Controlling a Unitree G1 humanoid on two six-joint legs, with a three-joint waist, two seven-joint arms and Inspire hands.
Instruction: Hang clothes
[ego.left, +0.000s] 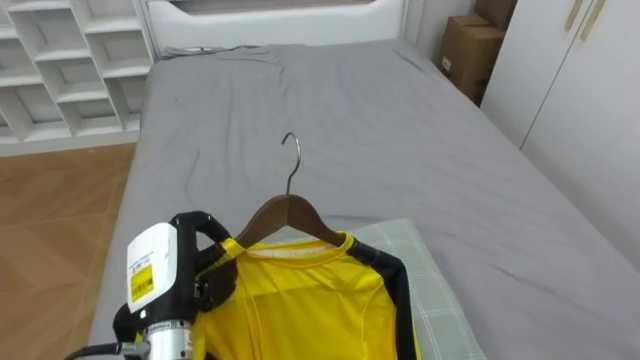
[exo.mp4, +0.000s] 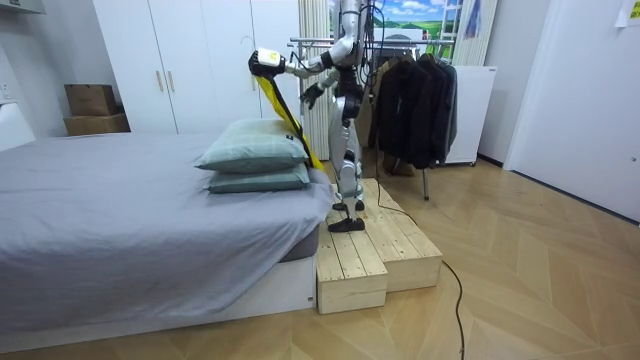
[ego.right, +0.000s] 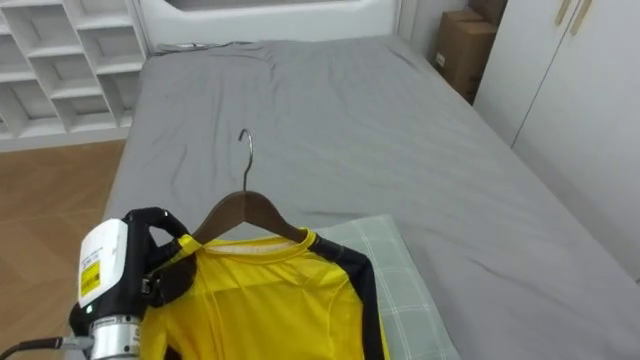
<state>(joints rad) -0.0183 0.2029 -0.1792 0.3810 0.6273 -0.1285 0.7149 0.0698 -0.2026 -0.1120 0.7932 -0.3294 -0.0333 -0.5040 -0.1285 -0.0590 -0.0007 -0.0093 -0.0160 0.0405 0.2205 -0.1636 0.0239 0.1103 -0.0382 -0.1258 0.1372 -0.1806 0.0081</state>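
Stands on the wooden step (exo.mp4: 400, 250) at the pillow end of the bed (ego.left: 350, 110), facing along it. Grips with the left hand (ego.left: 207, 262), fingers curled tight, one end of the wooden hanger (ego.left: 288, 212), through the shoulder of the yellow shirt (ego.left: 300, 300) draped on it. Holds both raised above the pillow (ego.left: 425, 285).

From that hand, runs the hanger out to the right, long axis crosswise to the body, with the metal hook (ego.left: 291, 152) forward of the fingers and up, open side to the left. Carries the right hand (exo.mp4: 312, 93) low by the chest, well short of the hanger's free end; its fingers stand fully open.

Leaves the clothes rack (exo.mp4: 427, 178) and its dark garments (exo.mp4: 410, 95) to the right and somewhat behind, opposite to where the hook points. Probably calls for a turn to the right first, then a lift of the hook over the rail. Falls to the left hand, as the one holding. Risks a sagging free end and a sliding shirt, gripped at one end only.
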